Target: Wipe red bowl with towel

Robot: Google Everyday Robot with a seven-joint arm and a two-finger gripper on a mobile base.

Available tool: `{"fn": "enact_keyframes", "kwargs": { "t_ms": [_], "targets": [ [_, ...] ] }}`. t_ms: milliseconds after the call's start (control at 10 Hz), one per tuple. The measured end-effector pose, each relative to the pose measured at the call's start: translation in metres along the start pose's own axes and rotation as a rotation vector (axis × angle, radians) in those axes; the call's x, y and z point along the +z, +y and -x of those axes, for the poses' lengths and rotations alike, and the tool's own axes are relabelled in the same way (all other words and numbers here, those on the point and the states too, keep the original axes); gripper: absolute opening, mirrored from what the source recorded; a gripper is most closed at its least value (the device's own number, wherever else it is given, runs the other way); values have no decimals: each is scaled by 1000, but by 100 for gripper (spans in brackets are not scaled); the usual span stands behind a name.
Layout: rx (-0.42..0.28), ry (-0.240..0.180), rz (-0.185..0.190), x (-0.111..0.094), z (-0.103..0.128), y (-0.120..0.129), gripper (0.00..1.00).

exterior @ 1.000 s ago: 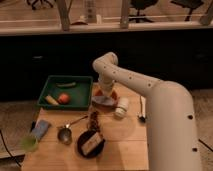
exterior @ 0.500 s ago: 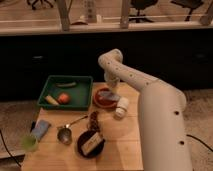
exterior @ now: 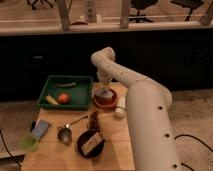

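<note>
The red bowl sits on the wooden table just right of the green tray. A pale grey-white towel lies inside it. My gripper hangs straight down over the bowl from the white arm, its tip at the towel. The arm's lower links hide the table's right side.
A green tray with an orange fruit, a yellow piece and a green vegetable stands at the left. A white cup, a metal cup, a black bowl, a light-blue cloth and a green cup surround the table's front.
The arm has swung slightly and the gripper has shifted over the bowl; the towel now shows inside the bowl beneath it.
</note>
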State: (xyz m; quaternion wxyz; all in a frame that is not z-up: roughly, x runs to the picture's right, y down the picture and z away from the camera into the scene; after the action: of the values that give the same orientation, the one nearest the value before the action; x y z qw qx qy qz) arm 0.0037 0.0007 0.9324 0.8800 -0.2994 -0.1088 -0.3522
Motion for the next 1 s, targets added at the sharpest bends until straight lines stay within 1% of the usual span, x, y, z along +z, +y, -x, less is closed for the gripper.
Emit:
{"fn": "enact_keyframes", "kwargs": {
  "t_ms": [100,300,400,600,800,900,1000],
  "targets": [
    [-37,-13,-18,-4,9,-1,1],
    [-92,-42,-32,-8,22,13,1],
    [-109,-52,-32,-9,26,19,1],
    [-113,-62,-16,-7,27,33,1],
    [-73,-47,18,-4,2,54,1],
    [-38,-36,26,-2,-14,62,1],
    [0,-14,28,-1,-34,65,1]
  ]
}}
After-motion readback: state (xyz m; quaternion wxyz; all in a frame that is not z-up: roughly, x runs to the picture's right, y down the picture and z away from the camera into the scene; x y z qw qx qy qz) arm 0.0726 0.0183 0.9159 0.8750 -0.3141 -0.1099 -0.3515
